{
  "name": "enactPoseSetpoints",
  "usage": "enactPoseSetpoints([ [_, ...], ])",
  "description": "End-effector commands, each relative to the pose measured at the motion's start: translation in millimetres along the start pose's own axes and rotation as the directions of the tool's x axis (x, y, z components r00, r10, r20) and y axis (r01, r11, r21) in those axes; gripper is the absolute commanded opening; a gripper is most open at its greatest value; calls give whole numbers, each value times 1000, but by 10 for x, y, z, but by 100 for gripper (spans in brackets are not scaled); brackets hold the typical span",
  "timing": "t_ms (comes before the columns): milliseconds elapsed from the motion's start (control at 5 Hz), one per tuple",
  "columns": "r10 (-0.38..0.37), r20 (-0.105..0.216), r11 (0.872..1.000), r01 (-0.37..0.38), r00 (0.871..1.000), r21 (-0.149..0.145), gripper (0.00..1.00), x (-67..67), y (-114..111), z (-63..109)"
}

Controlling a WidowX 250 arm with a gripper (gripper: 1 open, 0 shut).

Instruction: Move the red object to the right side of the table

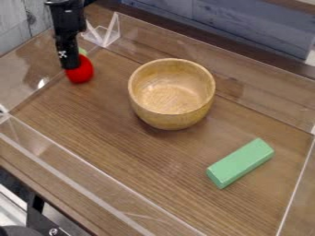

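Note:
The red object (pixel 81 72), a small strawberry toy, lies at the far left of the table (pixel 117 161). My gripper (pixel 68 61) points straight down, with its tips at the toy's upper left side. It covers part of the toy's green top. The jaws look shut, and I see nothing between them. Whether the tips touch the toy I cannot tell. The toy rests on the wood.
A wooden bowl (pixel 172 92) stands in the middle of the table. A green rectangular block (pixel 240 163) lies near the front right. Clear acrylic walls (pixel 105 32) edge the tabletop, with one corner just behind the gripper.

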State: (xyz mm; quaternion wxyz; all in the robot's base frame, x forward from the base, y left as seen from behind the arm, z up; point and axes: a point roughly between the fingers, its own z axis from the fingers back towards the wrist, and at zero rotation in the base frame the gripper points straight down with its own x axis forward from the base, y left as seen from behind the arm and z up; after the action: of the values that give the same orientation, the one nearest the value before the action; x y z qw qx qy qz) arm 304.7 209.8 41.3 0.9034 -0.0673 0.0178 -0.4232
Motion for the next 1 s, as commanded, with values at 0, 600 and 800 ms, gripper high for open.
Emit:
enactPoseSetpoints([
  [0, -31, -2, 999, 31, 1000, 43, 0, 59, 56, 65],
  [600, -69, -22, 997, 70, 997, 17, 0, 141, 68, -223],
  [800, -86, -30, 996, 86, 996, 16, 0, 129, 118, -274],
])
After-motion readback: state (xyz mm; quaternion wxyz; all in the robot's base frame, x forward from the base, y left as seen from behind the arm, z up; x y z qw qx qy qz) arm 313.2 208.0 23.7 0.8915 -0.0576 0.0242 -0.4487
